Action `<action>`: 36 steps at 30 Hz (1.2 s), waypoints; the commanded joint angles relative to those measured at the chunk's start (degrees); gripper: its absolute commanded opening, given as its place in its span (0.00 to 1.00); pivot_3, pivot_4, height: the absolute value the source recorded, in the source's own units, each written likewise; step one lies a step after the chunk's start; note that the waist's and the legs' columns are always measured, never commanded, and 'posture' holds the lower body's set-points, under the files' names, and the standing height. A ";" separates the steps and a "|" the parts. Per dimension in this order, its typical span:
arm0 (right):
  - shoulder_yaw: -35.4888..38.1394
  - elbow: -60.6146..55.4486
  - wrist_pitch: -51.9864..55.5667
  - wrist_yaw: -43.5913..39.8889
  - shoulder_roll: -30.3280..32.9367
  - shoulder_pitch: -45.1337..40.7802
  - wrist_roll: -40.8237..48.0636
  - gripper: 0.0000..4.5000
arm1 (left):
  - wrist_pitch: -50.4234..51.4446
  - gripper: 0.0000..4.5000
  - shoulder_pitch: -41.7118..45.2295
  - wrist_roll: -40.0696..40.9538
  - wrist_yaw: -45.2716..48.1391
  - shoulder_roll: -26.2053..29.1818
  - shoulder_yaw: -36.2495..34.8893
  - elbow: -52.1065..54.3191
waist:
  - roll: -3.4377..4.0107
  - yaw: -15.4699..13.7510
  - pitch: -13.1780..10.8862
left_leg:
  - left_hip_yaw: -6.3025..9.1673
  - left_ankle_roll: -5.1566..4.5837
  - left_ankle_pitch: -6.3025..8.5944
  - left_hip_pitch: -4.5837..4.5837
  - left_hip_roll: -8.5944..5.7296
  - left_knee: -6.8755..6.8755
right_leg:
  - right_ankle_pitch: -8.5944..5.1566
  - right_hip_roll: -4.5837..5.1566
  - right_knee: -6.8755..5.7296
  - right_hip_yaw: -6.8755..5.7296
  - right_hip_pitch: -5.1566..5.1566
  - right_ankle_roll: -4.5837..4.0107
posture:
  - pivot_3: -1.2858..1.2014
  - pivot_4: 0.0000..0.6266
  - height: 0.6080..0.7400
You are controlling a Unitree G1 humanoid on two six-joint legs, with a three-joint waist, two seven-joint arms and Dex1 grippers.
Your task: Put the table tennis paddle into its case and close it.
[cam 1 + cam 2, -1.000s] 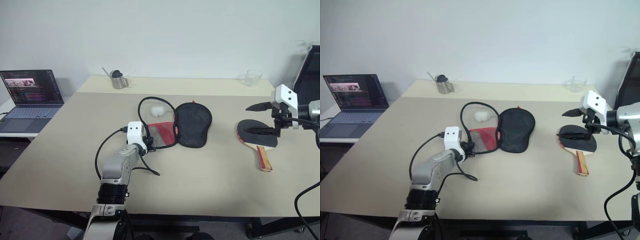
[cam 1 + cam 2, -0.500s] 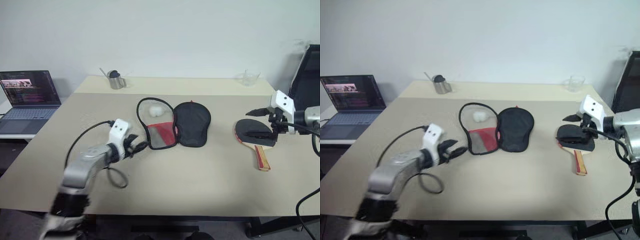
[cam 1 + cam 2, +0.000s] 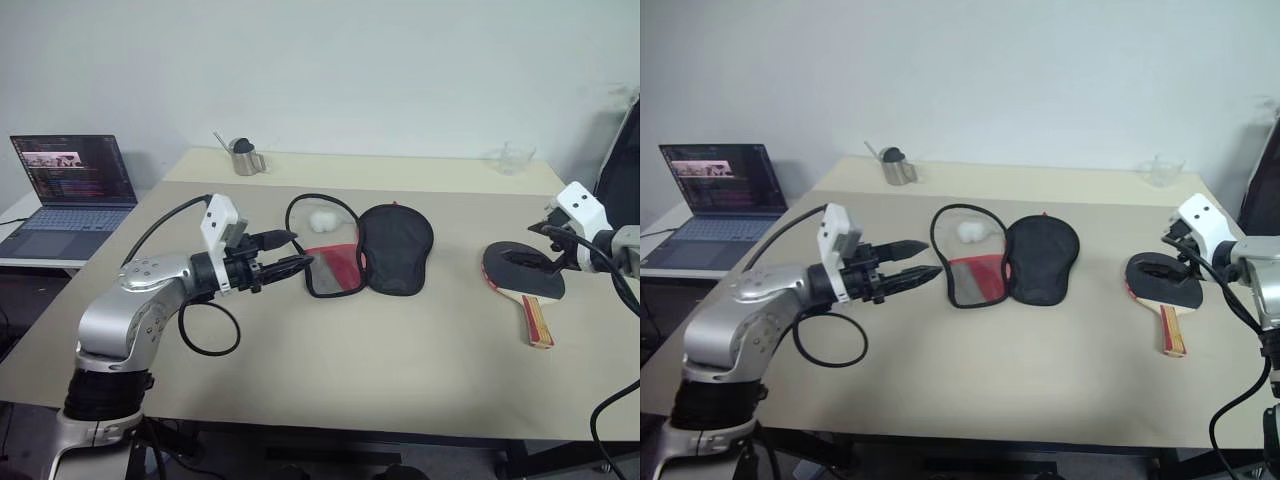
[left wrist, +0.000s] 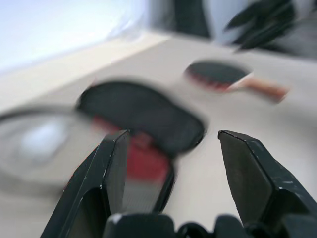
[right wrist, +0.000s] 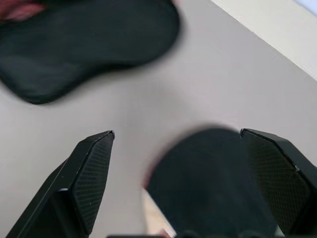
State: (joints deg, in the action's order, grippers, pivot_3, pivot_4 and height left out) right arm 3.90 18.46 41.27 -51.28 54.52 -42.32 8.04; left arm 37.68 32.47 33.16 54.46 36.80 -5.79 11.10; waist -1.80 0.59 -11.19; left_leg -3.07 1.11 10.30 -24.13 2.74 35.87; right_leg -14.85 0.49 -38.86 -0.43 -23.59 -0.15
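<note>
Nearest, on the left: left gripper (image 3: 285,253), raised off the table (image 3: 330,350) and pointing level toward the case (image 3: 365,250), fingers parted with nothing between them, tips just short of the case's near edge. From the left wrist view, same spread fingers (image 4: 111,173), the case (image 4: 143,114) ahead and the table tennis paddle (image 4: 223,77) beyond it.

Mid-table: case lying open and flat, two halves side by side; left half with red panel (image 3: 325,262) and mesh, rimmed by a black zip edge, a small white ball-like lump (image 3: 322,219) resting in its upper part (too small to say what exactly); right half plain black fabric.

Over to the right, well apart from the case: paddle (image 3: 520,275) flat on the table, black face up, red-striped wooden handle (image 3: 537,322) pointing toward the near edge. Right gripper (image 3: 548,258) hovering over the far side of the black face, fingers spread wide, gripping nothing; in the right wrist view, fingers (image 5: 89,178) straddling the paddle face (image 5: 213,178), contact with it impossible to judge.

Farther back: metal cup (image 3: 241,157) with a dark item inside, clear glass (image 3: 515,156) near the far right corner. Off to the left, on a lower surface, open laptop (image 3: 70,185), screen lit.
</note>
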 commanded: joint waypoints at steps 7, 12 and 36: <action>15.16 1.35 33.66 23.94 -7.68 -5.42 0.41 1.00 | -1.20 0.69 5.32 0.95 7.86 0.34 5.13 -4.04 | 0.00 0.89 0.00 | 0.06 0.01 -0.01 0.06 -0.02 0.04 | 0.00 -0.24 -0.11 -0.01 0.00 -0.07 | 0.52 0.24 1.00; 19.23 -7.74 41.73 28.28 -12.73 -2.36 1.48 1.00 | -3.45 0.69 8.18 -1.17 8.46 -1.64 7.52 -7.61 | 0.01 1.09 0.00 | 0.04 0.00 -0.01 0.02 -0.01 0.00 | -0.01 -0.25 -0.09 0.04 -0.02 -0.06 | 0.52 0.24 1.00; 26.15 -18.14 42.85 43.09 -31.85 6.86 -1.04 0.72 | -8.42 0.69 12.19 -7.49 8.72 -6.69 10.80 -13.94 | -0.09 1.45 0.07 | 0.05 -0.04 -0.02 -0.19 -0.01 0.08 | 0.08 -0.38 -0.08 0.08 -0.20 0.04 | 0.52 0.24 1.00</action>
State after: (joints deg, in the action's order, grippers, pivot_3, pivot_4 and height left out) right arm 30.24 -0.85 85.43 -8.34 23.63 -34.96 6.23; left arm 30.40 43.10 25.62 63.16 29.99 5.93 -3.66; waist -1.89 2.03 -11.12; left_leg -3.03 1.06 10.28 -24.31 2.73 35.97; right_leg -14.76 0.11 -38.95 -0.34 -23.79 -0.11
